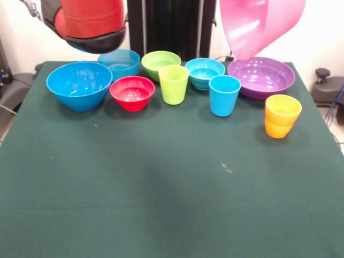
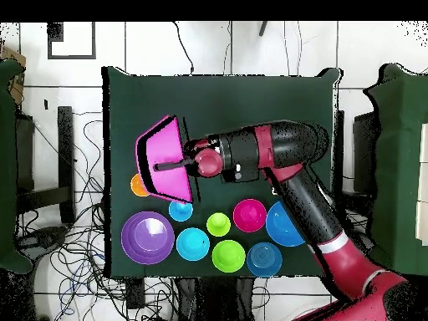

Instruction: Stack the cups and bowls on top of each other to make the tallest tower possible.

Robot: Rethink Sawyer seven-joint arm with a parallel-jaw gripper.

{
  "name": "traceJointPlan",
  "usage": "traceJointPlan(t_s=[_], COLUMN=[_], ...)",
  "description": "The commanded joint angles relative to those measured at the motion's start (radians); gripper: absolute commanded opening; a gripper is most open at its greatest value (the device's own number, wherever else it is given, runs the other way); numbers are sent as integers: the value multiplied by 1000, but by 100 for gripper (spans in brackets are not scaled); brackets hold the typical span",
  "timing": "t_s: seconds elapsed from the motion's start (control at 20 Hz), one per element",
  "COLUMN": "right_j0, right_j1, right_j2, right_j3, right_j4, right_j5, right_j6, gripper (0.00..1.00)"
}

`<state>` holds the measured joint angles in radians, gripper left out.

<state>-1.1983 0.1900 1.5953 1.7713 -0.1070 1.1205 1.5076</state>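
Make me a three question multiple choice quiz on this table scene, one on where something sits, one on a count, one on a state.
1. Where is the orange cup in the front view?
A. between the red and green bowls
B. alone, in front of the purple bowl
C. inside the large blue bowl

2. How many cups stand on the table?
A. three
B. one
C. five

3. What state is the pink bowl in?
A. flat on the table
B. upside down over a cup
C. lifted and tilted in the air

Answers: 1 B, it stands apart, nearer the camera than the purple bowl. 2 A, the lime green cup, light blue cup and orange cup. 3 C, it hangs tipped above the purple bowl, and overhead it is on edge at the gripper.
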Motion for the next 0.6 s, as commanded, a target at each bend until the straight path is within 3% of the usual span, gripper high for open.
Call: traceJointPlan(t_s=[0.05,0.4,0.6], right_j0=[86,126,132], right_j1=[107,179,178], right_j2=[-51,15,22], right_j3=[36,130,147], right_j4=[-65,-45,-20], right_j5=[-227,-437,-438], right_j6=[-101,-37,-33], gripper=[100,100,100])
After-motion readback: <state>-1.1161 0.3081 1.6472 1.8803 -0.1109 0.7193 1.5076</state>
